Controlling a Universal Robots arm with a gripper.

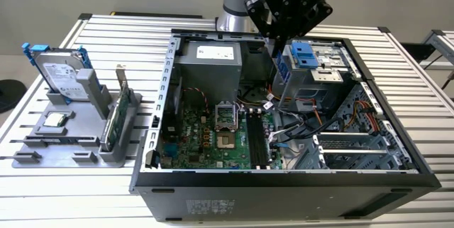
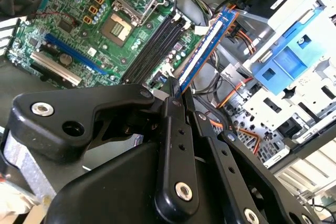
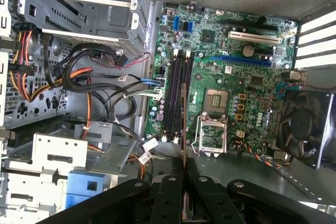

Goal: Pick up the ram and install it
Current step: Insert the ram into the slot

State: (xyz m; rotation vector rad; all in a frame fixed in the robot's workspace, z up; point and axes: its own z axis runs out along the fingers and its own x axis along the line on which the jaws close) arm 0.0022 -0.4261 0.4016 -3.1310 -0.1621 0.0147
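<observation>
My gripper point(image 1: 278, 42) hangs over the open computer case point(image 1: 212, 177), shut on the ram point(image 1: 281, 71). The ram is a long, narrow board that points down from the fingers toward the motherboard point(image 1: 206, 137). In the second wrist view the ram point(image 2: 207, 43) looks bluish with a pale strip along it, and it sticks out from the gripper point(image 2: 181, 95). The first wrist view shows the ram point(image 3: 185, 114) edge-on as a thin line ahead of the gripper point(image 3: 185, 170), lying along the black memory slots point(image 3: 176, 98). It is still above the slots point(image 1: 257, 140).
A grey holder point(image 1: 71, 143) on the exterior view's left carries a hard drive with blue rails point(image 1: 64, 76), a green expansion card point(image 1: 117, 116) and a processor chip point(image 1: 55, 120). Inside the case are a power supply point(image 1: 209, 63), a blue drive cage point(image 1: 305, 58), loose cables point(image 1: 291, 127) and a fan point(image 3: 304, 124).
</observation>
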